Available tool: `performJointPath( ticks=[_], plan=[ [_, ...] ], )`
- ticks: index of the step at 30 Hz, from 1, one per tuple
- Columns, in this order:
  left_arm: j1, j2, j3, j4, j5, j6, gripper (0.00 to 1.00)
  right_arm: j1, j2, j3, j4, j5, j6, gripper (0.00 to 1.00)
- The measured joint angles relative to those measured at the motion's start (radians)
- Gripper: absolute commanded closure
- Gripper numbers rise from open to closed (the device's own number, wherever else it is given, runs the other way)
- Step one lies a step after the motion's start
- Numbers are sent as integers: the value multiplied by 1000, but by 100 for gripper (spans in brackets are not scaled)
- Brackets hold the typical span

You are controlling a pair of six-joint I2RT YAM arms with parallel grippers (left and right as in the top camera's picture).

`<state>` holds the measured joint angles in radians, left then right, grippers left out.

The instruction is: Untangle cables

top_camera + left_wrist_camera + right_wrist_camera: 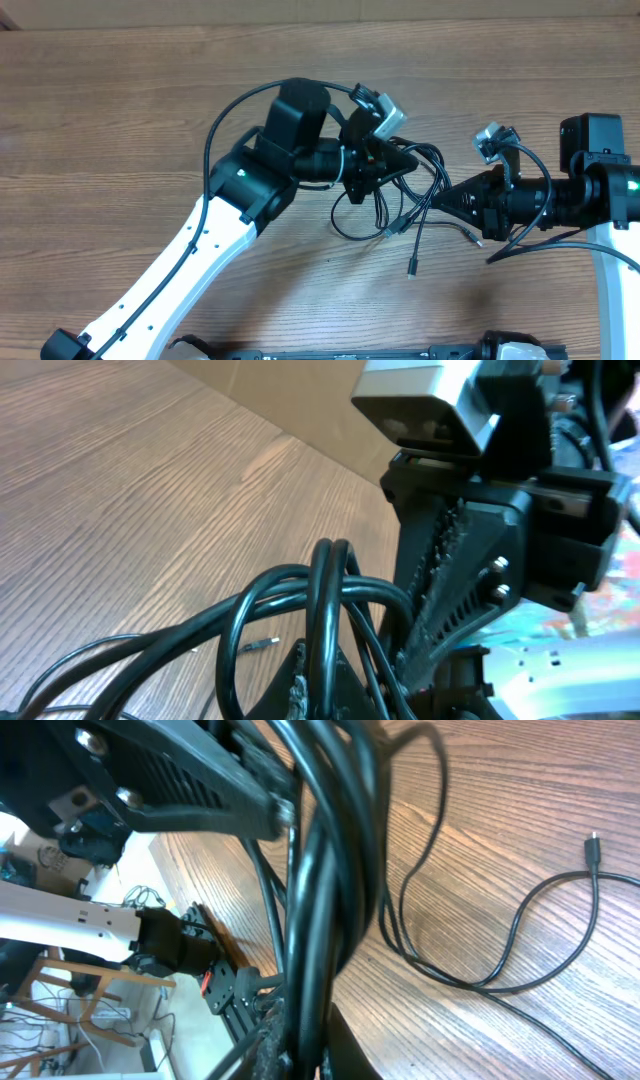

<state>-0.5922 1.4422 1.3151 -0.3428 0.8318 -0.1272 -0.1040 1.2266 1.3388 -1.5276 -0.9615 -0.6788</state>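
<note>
Both arms meet mid-table, left gripper (403, 160) clamped tight on the cables (320, 900), right gripper (436, 197) pinching the same bundle. Loose plug ends hang above the wooden table (120, 100).

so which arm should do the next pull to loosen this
Right, probably. The right gripper grips the cables at the bundle's outer edge, beside the loose plug ends, so it could draw strands out while the left gripper holds the knot.

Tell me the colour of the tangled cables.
The cables are plain black, no pattern; the right wrist view shows it best.
</note>
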Motion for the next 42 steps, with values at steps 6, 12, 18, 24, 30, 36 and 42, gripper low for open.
performJointPath(
  ticks=[6,12,18,24,30,36,42],
  plan=[
    [48,-2,0,8,65,0,96,0,0,0,16,32,-3,64],
    [51,-2,0,10,77,4,96,0,0,0,18,46,-2,42],
    [46,-2,0,3,78,4,96,0,0,0,98,3,-2,39],
    [-10,-2,0,-2,79,13,96,0,0,0,158,-37,0,40],
    [-19,-2,0,-45,82,31,96,0,0,-2,406,-47,207,46],
    [-74,-2,0,39,184,31,96,0,0,-2,466,31,367,46],
    [-82,-10,0,82,238,31,96,0,0,-2,389,69,390,48]
  ],
)
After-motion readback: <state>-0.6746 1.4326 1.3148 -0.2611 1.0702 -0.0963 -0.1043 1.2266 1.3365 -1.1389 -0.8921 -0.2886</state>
